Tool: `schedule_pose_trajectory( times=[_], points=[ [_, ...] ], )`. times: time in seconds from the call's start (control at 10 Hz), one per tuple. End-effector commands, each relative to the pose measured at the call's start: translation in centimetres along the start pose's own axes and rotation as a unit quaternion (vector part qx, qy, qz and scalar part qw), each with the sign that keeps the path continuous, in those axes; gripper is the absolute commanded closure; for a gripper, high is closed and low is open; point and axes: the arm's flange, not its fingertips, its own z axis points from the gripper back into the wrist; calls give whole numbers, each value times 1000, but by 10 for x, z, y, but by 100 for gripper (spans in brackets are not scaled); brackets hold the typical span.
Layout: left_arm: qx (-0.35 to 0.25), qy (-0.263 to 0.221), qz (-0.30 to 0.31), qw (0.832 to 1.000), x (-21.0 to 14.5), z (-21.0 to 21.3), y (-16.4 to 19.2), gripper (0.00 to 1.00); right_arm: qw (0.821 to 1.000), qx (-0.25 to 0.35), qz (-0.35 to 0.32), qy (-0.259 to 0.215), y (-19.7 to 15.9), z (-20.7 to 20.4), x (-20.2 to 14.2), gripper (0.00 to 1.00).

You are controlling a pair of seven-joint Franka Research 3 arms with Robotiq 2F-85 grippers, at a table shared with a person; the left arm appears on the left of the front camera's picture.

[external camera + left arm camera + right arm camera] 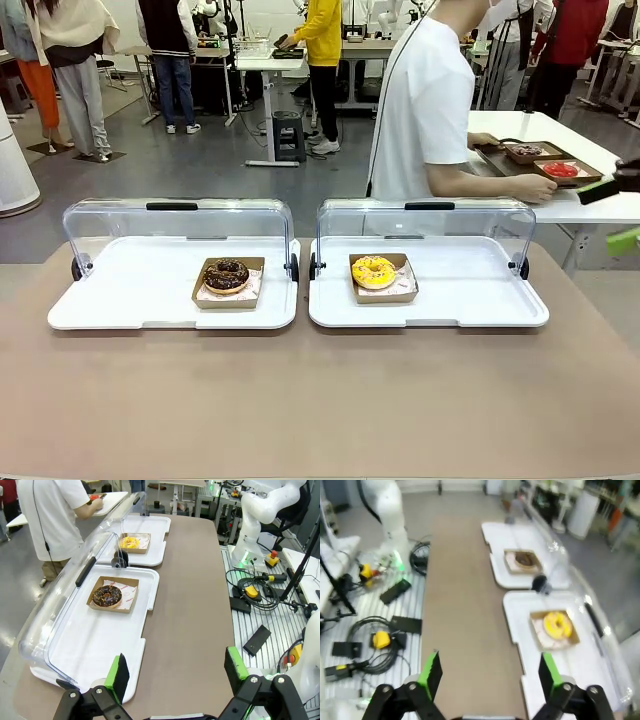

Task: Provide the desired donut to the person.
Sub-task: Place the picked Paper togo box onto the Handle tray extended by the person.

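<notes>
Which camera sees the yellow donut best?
The front view: the yellow donut sits sharp and centred in its box. The left wrist view shows it small and far; the right wrist view shows it blurry.

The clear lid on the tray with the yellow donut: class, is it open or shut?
Open: the clear lid stands swung back behind the white tray, leaving the yellow donut uncovered.

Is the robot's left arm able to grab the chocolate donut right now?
Probably yes: the left gripper is open, the chocolate donut sits uncovered in its box, and the clear lid is flipped back.
</notes>
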Motion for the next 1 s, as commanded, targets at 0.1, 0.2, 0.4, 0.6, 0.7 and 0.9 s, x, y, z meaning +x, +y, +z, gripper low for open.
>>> schedule_pose_trajectory(
  times=[0.1,0.2,0.4,0.6,0.7,0.9],
  points=[
    [2,-9,-6,1000,1,1,-1,0,998,22,15,-61,-11,15,-30,0],
    [2,-9,-6,1000,1,1,-1,0,998,21,-2,-64,-17,19,-34,0],
    [2,-9,-6,1000,1,1,-1,0,997,11,-22,-73,-29,22,-35,0],
    [2,-9,-6,1000,1,1,-1,0,996,6,-44,-78,-38,26,-39,0],
    [2,-9,-6,1000,1,1,-1,0,996,5,-47,-76,-40,26,-40,0],
    [2,-9,-6,1000,1,1,-1,0,996,2,-63,-62,-45,20,-37,0]
  ],
)
